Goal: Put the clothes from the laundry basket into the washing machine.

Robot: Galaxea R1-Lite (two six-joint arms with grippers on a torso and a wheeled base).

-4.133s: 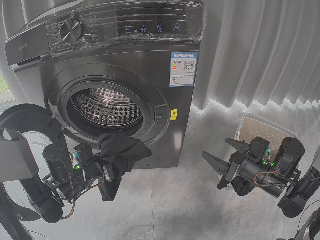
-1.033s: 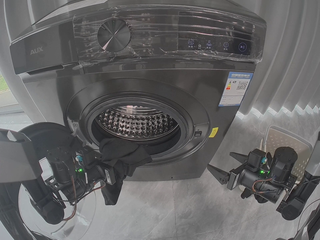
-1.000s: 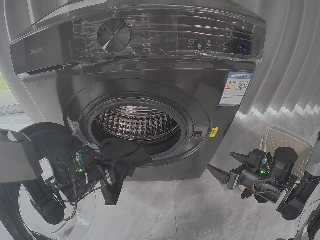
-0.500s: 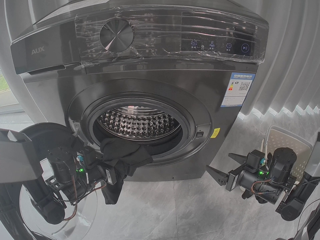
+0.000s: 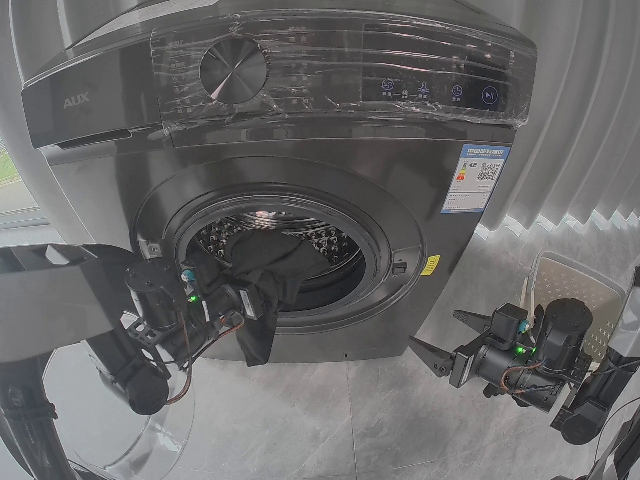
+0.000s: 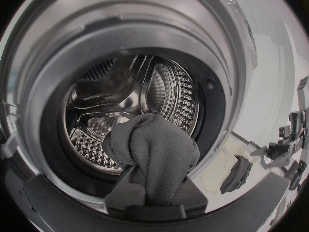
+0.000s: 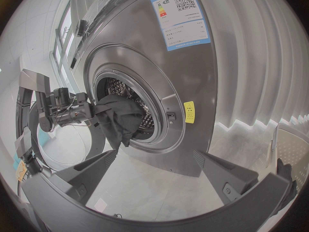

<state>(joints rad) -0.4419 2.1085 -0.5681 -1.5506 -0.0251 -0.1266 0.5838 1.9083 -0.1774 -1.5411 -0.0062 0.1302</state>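
- Head view: the left gripper, lower left of centre, is clamped on a dark garment. The bunched part sits inside the port of the washing machine while a tail hangs over the lip. The grip looks held so the cloth can be carried past the rim before release.
- Head view: the door stands swung open at lower left, leaving the port unobstructed.
- Head view: the right gripper, lower right, has its fingers spread wide and is carrying nothing. It is parked just in front of the laundry basket, probably to be ready for the next pick.
- Left wrist view: the left gripper pinches the dark garment between its fingers, aimed straight at the drum. Beyond the machine, a second garment lies in the laundry basket, so in my judgement the task is unfinished.
- Right wrist view: the right gripper is fully open and empty, facing the machine. The left gripper holds the dark garment at the port, and the second garment drapes at the wall of the laundry basket.
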